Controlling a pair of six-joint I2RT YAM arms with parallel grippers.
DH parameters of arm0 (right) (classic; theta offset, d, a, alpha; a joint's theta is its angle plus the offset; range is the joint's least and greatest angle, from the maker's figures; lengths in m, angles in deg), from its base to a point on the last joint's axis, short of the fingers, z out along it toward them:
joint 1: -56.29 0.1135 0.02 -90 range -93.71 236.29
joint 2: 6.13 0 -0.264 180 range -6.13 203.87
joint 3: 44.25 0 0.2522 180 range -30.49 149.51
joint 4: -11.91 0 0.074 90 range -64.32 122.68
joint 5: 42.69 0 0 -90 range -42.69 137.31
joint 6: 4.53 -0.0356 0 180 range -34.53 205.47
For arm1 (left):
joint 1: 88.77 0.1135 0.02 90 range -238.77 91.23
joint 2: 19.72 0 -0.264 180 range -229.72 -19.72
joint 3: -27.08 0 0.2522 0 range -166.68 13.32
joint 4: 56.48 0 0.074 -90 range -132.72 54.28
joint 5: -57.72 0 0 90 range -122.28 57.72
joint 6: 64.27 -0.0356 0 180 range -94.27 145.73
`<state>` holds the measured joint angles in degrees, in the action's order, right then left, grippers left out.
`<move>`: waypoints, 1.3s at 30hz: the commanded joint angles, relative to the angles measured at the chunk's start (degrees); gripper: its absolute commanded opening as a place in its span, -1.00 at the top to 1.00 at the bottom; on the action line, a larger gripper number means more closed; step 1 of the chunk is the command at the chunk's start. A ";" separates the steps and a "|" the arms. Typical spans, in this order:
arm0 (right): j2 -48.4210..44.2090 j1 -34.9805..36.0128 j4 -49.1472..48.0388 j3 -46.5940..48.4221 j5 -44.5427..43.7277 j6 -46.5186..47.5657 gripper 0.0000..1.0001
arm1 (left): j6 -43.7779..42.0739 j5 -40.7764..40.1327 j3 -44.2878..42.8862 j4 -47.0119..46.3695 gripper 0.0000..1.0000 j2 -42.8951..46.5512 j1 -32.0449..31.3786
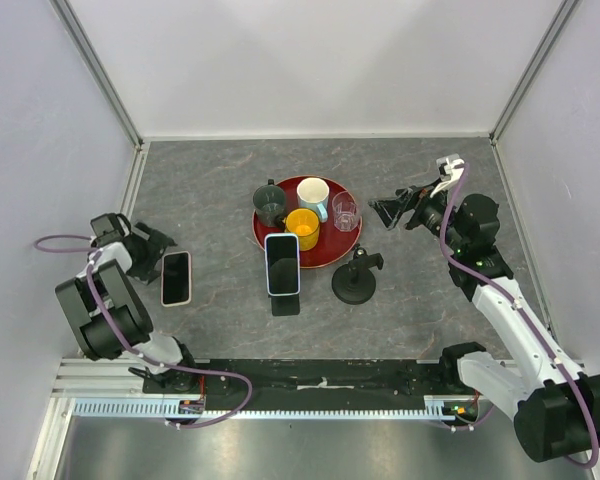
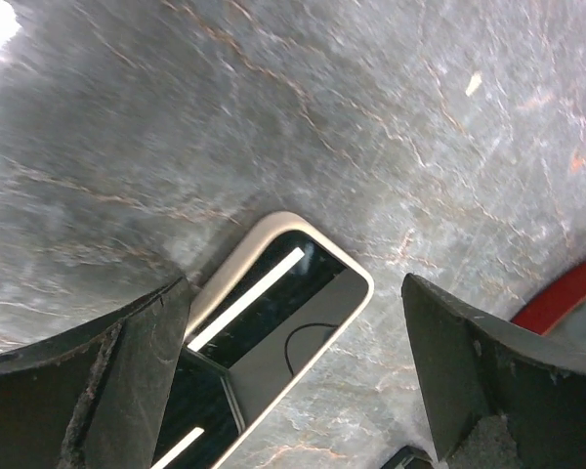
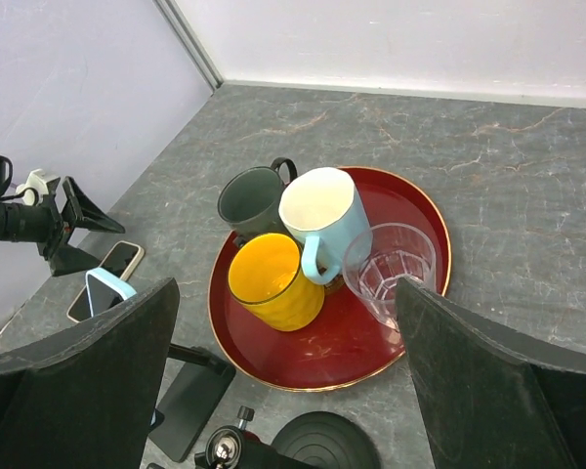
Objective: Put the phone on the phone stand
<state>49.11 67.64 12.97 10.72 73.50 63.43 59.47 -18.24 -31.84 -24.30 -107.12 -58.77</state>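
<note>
Top external view shows a grey table (image 1: 210, 190) with a red tray (image 1: 328, 254) of cups at its middle and an arm at each side. The left gripper (image 1: 158, 246) stands spread wide with nothing in it, just beside a pale-edged phone (image 1: 176, 277) lying flat, screen up, near the table's left edge. From the left wrist that phone (image 2: 273, 313) lies below and between the fingers (image 2: 78, 391), partly hidden by one and not gripped. The right gripper (image 1: 382, 212) hangs spread and bare beyond the tray. A second phone (image 1: 282, 264) in a blue case already leans on a black stand (image 1: 285, 302) below the tray, and a round-based stand (image 1: 355, 283) beside it is free. By my reading nothing is done yet for the flat phone: grasping, lifting, carrying and setting it on a stand all remain.
</note>
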 commanded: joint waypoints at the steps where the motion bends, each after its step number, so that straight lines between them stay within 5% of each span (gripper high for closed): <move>1: -0.31 -0.46 -1.53 1.15 0.26 1.56 -0.96 | 4.58 4.06 4.81 0.22 -0.93 0.64 -2.31; 11: 1.27 -0.63 -2.76 0.54 0.08 1.04 -0.96 | 5.81 1.69 7.55 3.63 -0.93 9.52 -11.98; 17: 1.36 -0.54 -2.93 0.36 0.17 1.12 -0.96 | 2.30 -17.19 2.46 13.74 -0.99 16.37 -11.98; 39: 0.57 -0.63 -3.11 -0.17 0.00 1.39 -0.96 | 16.18 -0.16 16.68 13.40 -0.99 25.34 -11.98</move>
<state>50.53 67.29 12.73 10.72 73.37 64.11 70.53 -24.12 -17.11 -11.10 -84.50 -70.83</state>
